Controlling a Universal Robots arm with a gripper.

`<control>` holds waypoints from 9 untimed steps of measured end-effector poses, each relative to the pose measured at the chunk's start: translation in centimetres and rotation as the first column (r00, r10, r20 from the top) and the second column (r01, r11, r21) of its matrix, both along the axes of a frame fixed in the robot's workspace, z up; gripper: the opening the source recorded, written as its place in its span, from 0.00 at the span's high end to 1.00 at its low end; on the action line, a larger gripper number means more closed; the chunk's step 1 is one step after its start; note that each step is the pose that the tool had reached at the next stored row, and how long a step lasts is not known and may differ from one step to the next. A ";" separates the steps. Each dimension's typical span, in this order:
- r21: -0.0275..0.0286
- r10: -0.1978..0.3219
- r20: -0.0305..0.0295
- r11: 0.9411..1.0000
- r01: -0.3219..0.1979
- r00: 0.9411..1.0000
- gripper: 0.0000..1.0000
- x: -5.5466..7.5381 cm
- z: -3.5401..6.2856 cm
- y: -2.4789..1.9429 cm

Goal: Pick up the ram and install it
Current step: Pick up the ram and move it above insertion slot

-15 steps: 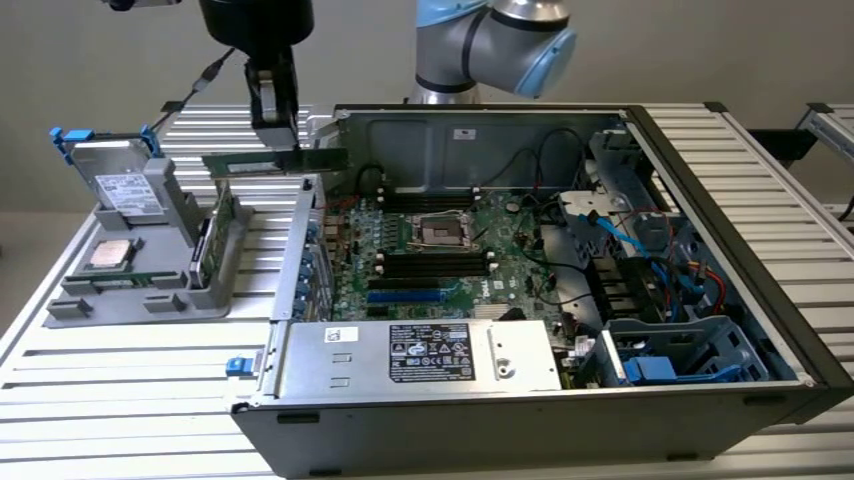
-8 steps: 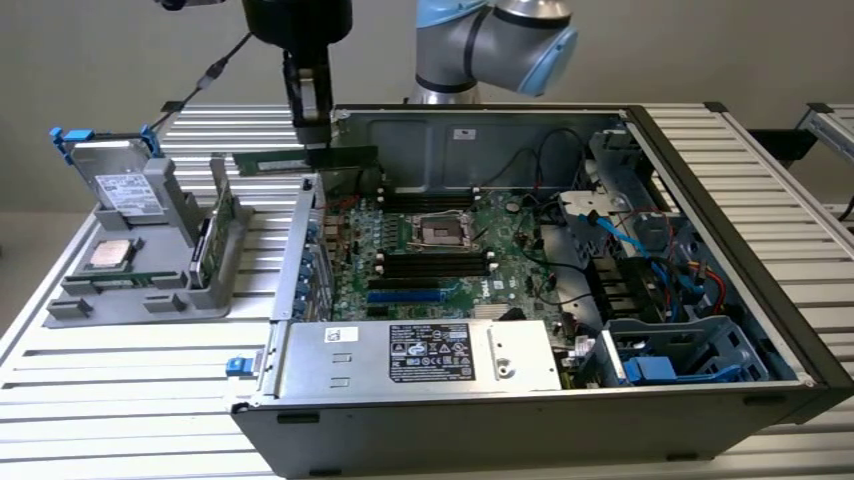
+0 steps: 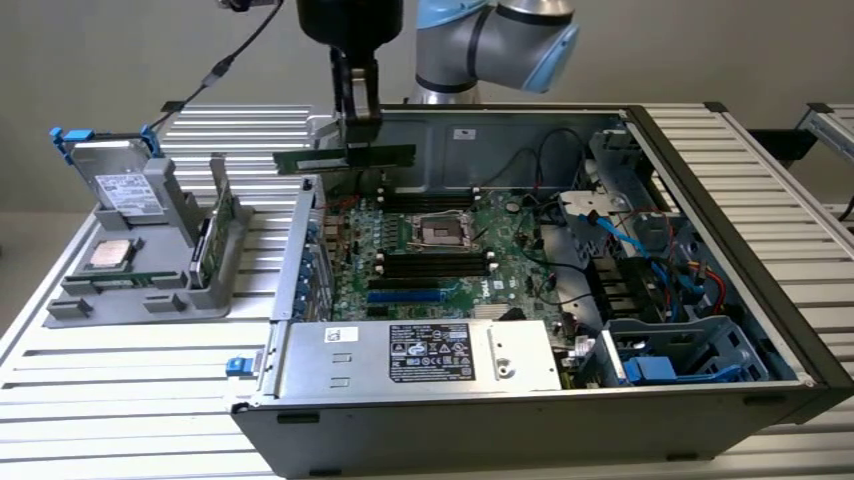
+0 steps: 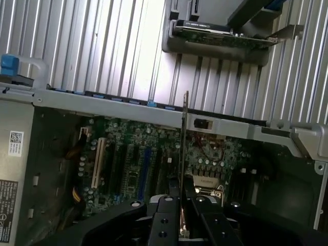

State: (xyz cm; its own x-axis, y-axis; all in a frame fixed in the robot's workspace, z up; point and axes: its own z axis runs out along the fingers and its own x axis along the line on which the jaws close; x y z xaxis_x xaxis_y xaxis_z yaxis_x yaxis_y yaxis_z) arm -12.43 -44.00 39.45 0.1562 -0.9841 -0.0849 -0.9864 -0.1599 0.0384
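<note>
**Ram held in my pincer above the open computer case**

My pincer (image 3: 358, 135) is clenched on the ram (image 3: 314, 160), gripping its upper edge near the middle. The stick hangs level in the air, its long side horizontal, over the far edge of the motherboard (image 3: 441, 250) toward the exterior view's left. It is clear of the black memory slots (image 3: 434, 265) and not seated in any of them. In the wrist view my pincer (image 4: 180, 218) presents the ram (image 4: 184, 133) edge-on as a thin line above the board. The open case (image 3: 721, 200) lies on its side on the slatted surface (image 3: 134, 380), with the power supply (image 3: 427, 355) nearest the camera. On the exterior view's left, a grey fixture (image 3: 60, 300) carries a square processor chip (image 3: 110, 255).
</note>
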 end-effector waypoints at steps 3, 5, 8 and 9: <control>0.001 0.003 0.000 1.000 -0.003 1.000 0.86 1.3 0.00 0.00; 0.002 0.005 0.000 1.000 -0.005 1.000 0.86 2.3 0.00 0.00; 0.002 0.008 0.000 1.000 -0.008 1.000 0.86 3.6 -0.01 0.00; 0.002 0.008 0.000 1.000 -0.008 1.000 0.86 4.1 -0.03 0.00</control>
State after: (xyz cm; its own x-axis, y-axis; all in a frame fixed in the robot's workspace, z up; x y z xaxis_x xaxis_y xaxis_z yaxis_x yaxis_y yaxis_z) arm -8.34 -44.00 39.42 0.1640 -0.9826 -0.0871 -0.9851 -0.1678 0.0381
